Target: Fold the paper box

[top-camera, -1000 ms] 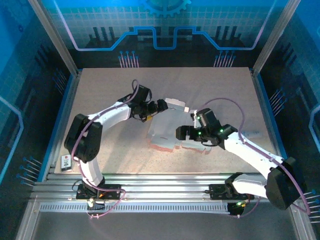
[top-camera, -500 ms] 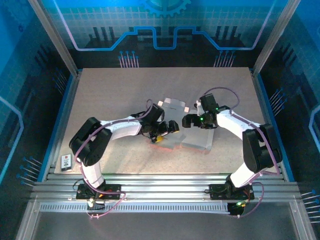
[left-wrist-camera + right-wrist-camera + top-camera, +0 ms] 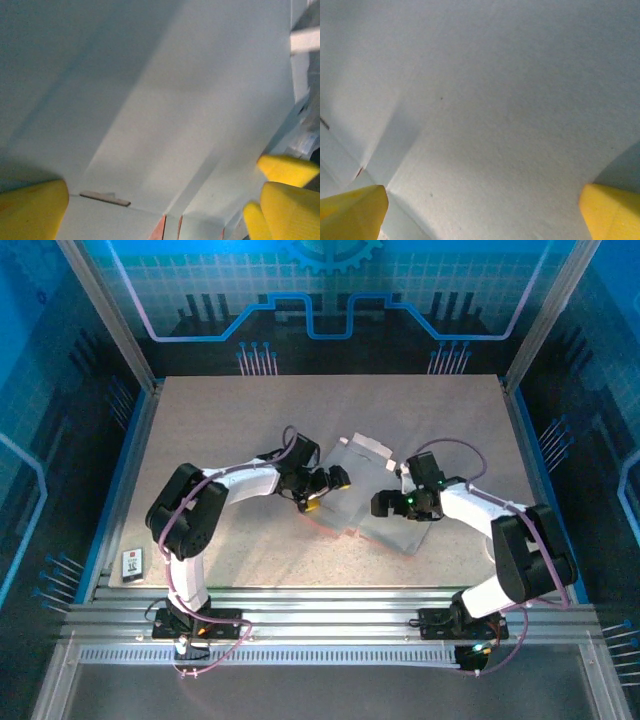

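the paper box (image 3: 362, 508) lies opened out on the worktop (image 3: 220, 430), pale inner side up, with bare board round it on every side. a thin pink edge shows along its near-left side, and a flap with a pale tab (image 3: 366, 445) stands at its far end. a small dark card (image 3: 133, 561) sits well apart from the box, off its near-left corner.

the left fingers (image 3: 326, 488) hang over the box's left part and the right fingers (image 3: 383, 505) over its right part. both pairs are spread as wide as they go and have hold of nothing. in the left wrist view the yellow tips (image 3: 31, 208) frame a creased pale panel (image 3: 170, 100), with slivers of pink at its lower edge. in the right wrist view the tips (image 3: 350, 210) frame a plain pale panel (image 3: 500, 100) with a crease meeting at the lower left. whether any tip touches the card cannot be told.

this looks like the start of a fold: both arms are placed on the sheet, but no wall has been raised. the next move likely calls for one pair to pin the base panel flat beside a crease. the other pair would then catch a side panel's free edge and swing it up. the card is thin, so a pinch away from the crease could buckle it.
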Motion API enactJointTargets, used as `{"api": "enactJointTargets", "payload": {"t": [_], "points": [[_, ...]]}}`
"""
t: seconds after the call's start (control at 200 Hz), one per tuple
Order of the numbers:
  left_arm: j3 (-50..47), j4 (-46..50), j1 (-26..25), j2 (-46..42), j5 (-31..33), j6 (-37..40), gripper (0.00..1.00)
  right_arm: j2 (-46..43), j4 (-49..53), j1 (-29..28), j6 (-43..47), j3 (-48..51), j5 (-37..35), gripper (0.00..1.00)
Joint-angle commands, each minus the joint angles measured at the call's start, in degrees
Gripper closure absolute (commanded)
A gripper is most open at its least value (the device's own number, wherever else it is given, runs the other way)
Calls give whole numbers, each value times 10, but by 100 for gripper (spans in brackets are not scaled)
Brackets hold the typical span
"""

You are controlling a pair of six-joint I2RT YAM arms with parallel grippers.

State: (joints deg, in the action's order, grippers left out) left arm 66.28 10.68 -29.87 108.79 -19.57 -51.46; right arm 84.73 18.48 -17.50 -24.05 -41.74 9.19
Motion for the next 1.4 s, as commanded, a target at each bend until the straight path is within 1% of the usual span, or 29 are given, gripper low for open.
{"api": "enactJointTargets", "payload": {"t": [0.0, 0.115, 0.22, 0.395, 0.54, 0.63, 0.69, 0.821, 0.996, 1.191, 1.291, 1.396], "points": [[36, 41, 26, 25, -3, 34, 1, -33, 33, -37, -48, 25, 11, 0], [70, 56, 37, 49, -4, 46, 1, -59, 30, -80, -91, 36, 6, 0], [108, 73, 42, 73, -3, 59, 1, -74, 11, -130, -141, 43, 7, 0], [162, 92, 52, 99, -4, 79, 1, -56, -25, -213, -194, 26, 8, 0], [195, 133, 54, 67, 7, 115, 1, -5, -47, -268, -209, -17, 19, 0], [187, 151, 54, 26, 14, 134, 1, 17, -40, -296, -197, -57, 15, 0], [168, 160, 53, -4, 19, 142, 1, 19, -31, -304, -185, -76, 7, 0], [119, 191, 52, -57, 22, 147, 1, 1, -7, -294, -151, -82, -4, 0], [47, 195, 29, -106, 14, 127, 1, -27, 31, -235, -111, -61, 2, 0], [3, 167, -23, -106, 14, 87, 1, -54, 42, -155, -89, -15, 20, 0], [-9, 155, -43, -91, 22, 74, 1, -55, 43, -128, -86, 3, 28, 0], [-24, 137, -53, -80, 27, 61, 1, -52, 41, -115, -86, 19, 31, 0]]}}
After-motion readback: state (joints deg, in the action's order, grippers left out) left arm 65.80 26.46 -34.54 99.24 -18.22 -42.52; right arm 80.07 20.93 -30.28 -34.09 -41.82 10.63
